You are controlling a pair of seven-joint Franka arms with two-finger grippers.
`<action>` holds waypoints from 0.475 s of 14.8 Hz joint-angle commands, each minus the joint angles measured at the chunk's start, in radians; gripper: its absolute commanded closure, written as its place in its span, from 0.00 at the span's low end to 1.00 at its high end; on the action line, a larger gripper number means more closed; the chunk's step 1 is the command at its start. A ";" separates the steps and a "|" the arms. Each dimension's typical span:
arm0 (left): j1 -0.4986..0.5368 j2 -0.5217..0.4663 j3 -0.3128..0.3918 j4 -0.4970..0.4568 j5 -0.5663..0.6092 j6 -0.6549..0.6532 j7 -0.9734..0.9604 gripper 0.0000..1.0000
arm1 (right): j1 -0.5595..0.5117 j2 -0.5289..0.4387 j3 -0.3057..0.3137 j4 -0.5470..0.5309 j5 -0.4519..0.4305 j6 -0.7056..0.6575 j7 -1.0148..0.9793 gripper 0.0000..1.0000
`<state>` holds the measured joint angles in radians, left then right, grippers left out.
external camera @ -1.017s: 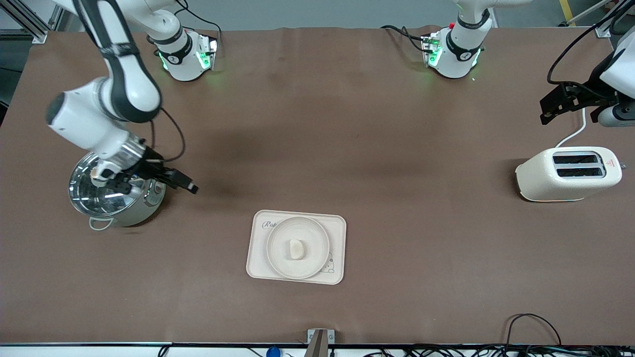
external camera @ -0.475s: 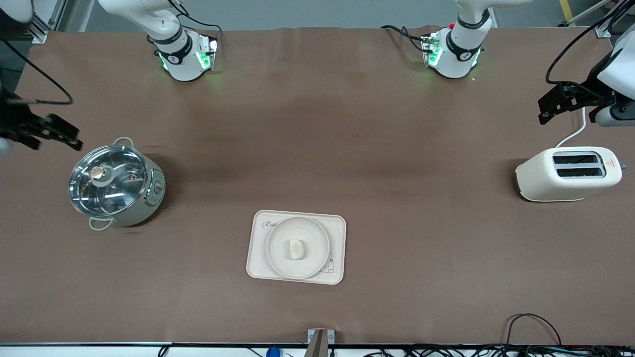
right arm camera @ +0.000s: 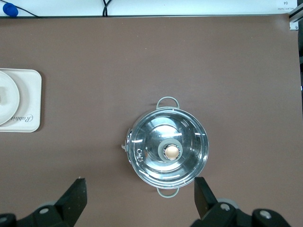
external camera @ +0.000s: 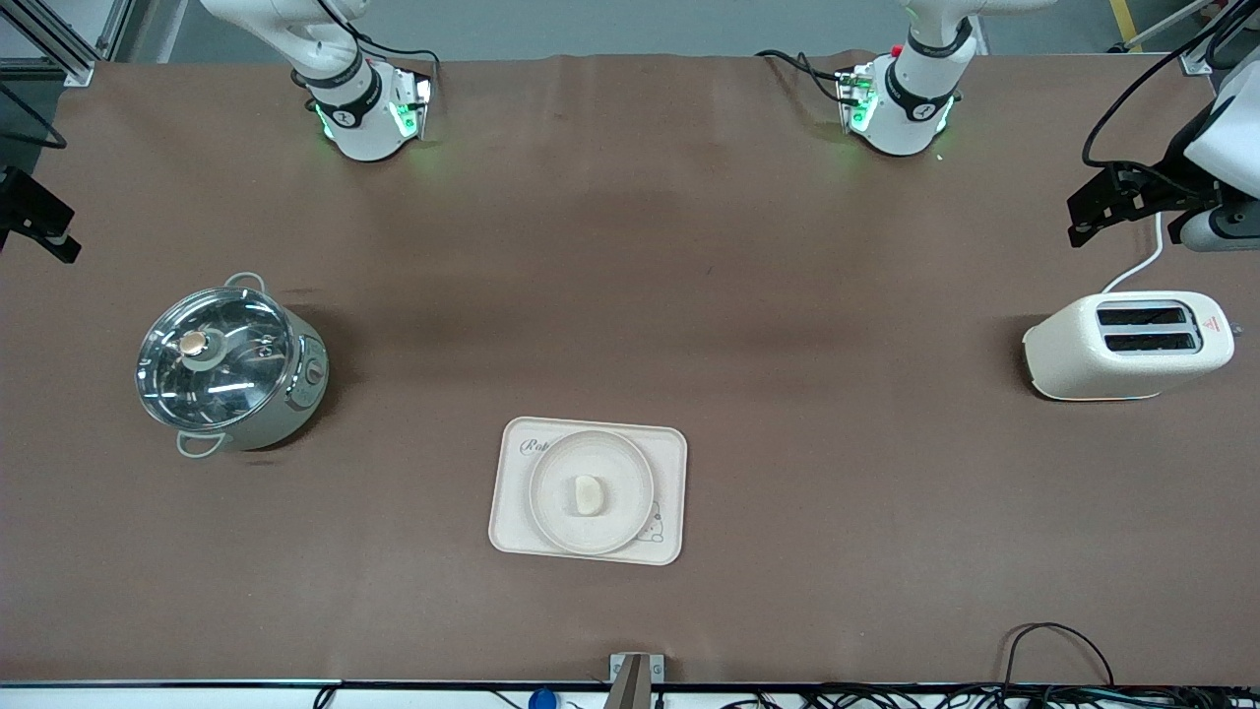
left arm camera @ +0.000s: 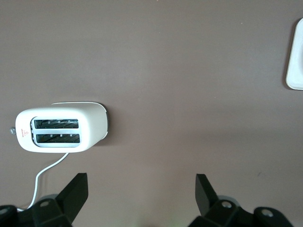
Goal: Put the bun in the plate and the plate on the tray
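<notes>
The right arm has swung clear of the pot, its right gripper spread wide above it, the left gripper likewise apart above the toaster, while tray carries plate and bun, so the job looks finished.

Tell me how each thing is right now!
bun: lying in the plate
plate: on the tray
tray: flat on the table
pot: lid on
toaster: slots empty
left gripper: open, above the toaster
right gripper: open, above the pot

White arms, black fingers
</notes>
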<state>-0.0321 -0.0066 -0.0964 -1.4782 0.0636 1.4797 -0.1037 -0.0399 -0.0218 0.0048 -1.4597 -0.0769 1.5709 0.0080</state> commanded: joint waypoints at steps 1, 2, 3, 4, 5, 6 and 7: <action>-0.003 -0.006 0.000 0.001 -0.019 -0.006 0.018 0.00 | -0.028 0.023 0.029 0.016 0.008 -0.002 0.013 0.00; -0.005 -0.006 0.000 0.001 -0.019 -0.006 0.016 0.00 | -0.028 0.023 0.026 0.018 0.034 -0.002 0.013 0.00; -0.006 -0.006 -0.003 0.001 -0.021 -0.006 0.018 0.00 | -0.031 0.023 0.018 0.013 0.054 -0.002 0.009 0.00; -0.008 -0.006 -0.003 0.001 -0.021 -0.007 0.018 0.00 | -0.029 0.023 0.017 0.016 0.052 -0.005 0.007 0.00; -0.011 -0.006 -0.003 0.001 -0.025 -0.009 0.016 0.00 | -0.028 0.023 0.017 0.018 0.054 -0.012 0.007 0.00; -0.012 -0.006 -0.003 0.001 -0.047 -0.015 0.010 0.00 | -0.028 0.023 0.017 0.016 0.054 -0.015 0.013 0.00; -0.012 -0.004 -0.003 0.001 -0.063 -0.022 0.001 0.00 | -0.023 0.023 0.012 0.012 0.054 -0.017 0.015 0.00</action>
<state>-0.0434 -0.0066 -0.0999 -1.4782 0.0397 1.4758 -0.1034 -0.0480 -0.0007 0.0090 -1.4587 -0.0431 1.5701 0.0092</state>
